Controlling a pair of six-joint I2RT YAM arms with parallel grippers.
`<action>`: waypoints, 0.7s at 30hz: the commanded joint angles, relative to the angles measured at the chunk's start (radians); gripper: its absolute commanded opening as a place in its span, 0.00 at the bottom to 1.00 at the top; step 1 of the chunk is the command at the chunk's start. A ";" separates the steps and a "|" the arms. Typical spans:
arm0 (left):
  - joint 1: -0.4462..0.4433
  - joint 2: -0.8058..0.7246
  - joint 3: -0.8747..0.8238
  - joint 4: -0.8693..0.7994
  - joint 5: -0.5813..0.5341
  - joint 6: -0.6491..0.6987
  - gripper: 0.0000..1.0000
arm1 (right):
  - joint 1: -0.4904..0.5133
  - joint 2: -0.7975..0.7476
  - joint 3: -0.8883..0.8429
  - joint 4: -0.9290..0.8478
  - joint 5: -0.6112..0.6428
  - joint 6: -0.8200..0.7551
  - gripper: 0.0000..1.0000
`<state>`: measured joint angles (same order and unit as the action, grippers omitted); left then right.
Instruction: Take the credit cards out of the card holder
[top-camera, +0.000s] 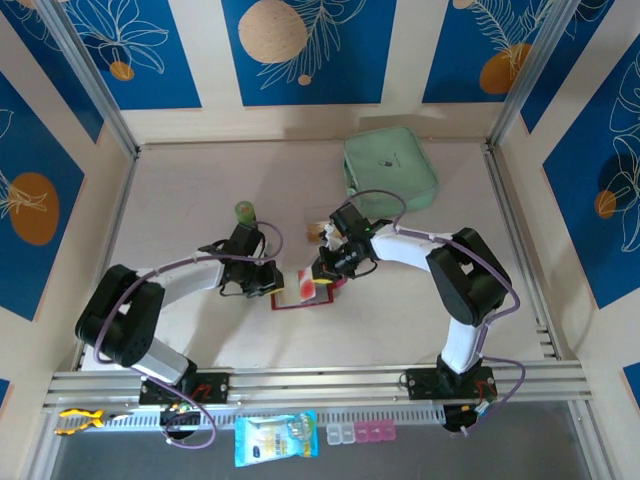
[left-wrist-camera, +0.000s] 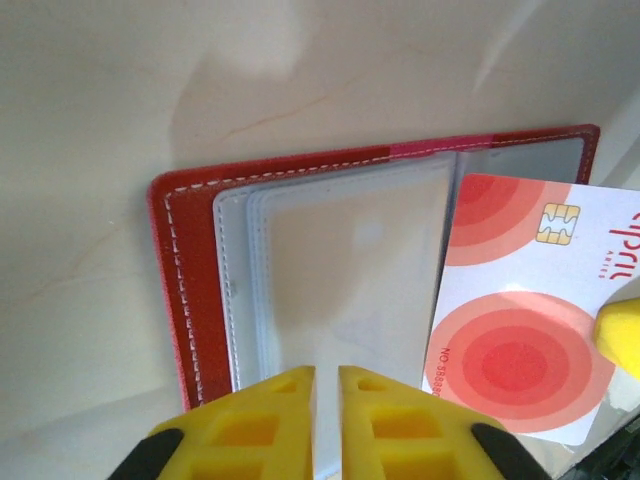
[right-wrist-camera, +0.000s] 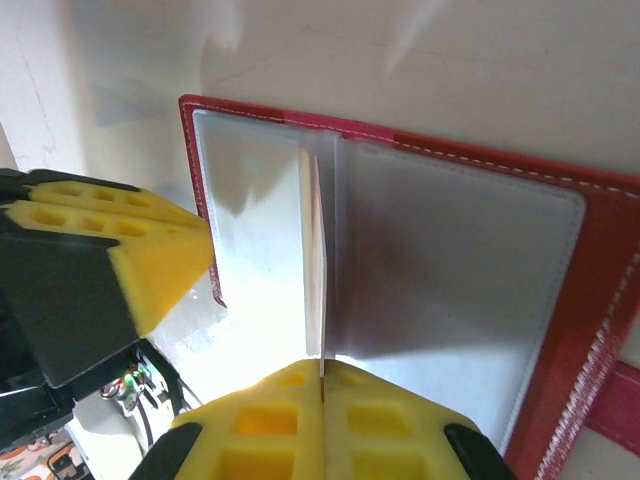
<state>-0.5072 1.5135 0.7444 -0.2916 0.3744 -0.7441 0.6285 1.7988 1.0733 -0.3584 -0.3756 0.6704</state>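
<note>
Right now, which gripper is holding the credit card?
The right gripper: the white-and-red credit card is clamped edge-on in it. The left gripper is slightly open over the card holder at its clear sleeves, with no card in it.

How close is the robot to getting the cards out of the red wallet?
Done: the card holder lies open. In hand: the left end effector holds nothing over its clear sleeves while the right end effector grips a red-and-white credit card. Left: freeing it, setting it down, then any other cards.

A mint pouch lies at the far side of the table, a green cylinder well to its left.
</note>
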 joint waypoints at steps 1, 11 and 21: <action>-0.004 -0.033 0.025 -0.070 -0.056 0.032 0.20 | -0.006 -0.048 0.002 -0.055 0.020 -0.025 0.07; -0.006 -0.011 -0.021 -0.024 -0.041 0.018 0.25 | -0.015 -0.086 0.041 -0.115 0.057 -0.063 0.07; -0.004 0.010 -0.040 0.031 -0.004 -0.004 0.25 | -0.033 -0.100 0.157 -0.318 0.172 -0.334 0.06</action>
<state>-0.5072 1.5131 0.7189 -0.2771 0.3431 -0.7349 0.6014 1.7412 1.1938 -0.5705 -0.2489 0.4820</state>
